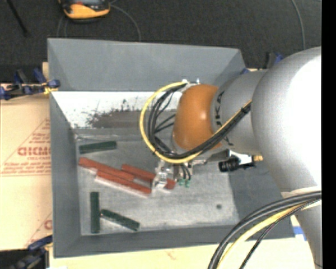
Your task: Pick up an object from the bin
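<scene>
Grey metal bin (pixel 61 167), floor mostly bare. Arm (pixel 280 111) in from the right, down low. Red bars (pixel 117 177) bunched mid-bin, pressed side by side: easy to catch two together, or to nip only an end and lose it on lifting. Right ends touching or just beneath the tool (pixel 171 179). Dark green sticks (pixel 98 147) well apart, leftward. Tool released or clenched: impossible to tell.
</scene>
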`<state>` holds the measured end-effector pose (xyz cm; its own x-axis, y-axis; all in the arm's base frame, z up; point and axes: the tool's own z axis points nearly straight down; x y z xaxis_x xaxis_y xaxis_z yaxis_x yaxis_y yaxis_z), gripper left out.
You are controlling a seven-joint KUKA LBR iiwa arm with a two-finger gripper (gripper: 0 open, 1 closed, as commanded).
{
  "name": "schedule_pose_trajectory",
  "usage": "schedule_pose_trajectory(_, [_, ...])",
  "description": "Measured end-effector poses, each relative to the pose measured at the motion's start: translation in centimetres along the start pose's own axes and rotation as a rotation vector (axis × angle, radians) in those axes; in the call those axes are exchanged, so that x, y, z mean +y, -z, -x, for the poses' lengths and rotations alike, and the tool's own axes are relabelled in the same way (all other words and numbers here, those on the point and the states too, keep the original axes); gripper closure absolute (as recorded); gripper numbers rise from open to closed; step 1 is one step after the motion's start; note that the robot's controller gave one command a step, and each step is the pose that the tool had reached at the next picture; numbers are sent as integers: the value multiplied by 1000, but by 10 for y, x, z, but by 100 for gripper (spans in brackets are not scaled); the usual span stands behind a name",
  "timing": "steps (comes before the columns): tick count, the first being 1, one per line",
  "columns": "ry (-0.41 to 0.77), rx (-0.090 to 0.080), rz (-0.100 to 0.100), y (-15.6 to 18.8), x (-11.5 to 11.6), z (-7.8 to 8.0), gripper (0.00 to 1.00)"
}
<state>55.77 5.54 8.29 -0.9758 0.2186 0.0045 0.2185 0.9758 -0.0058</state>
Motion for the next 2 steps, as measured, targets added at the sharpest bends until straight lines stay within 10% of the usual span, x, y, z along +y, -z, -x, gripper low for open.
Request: schedule_pose_trajectory(2, [2,-7,4,15,0,0,100])
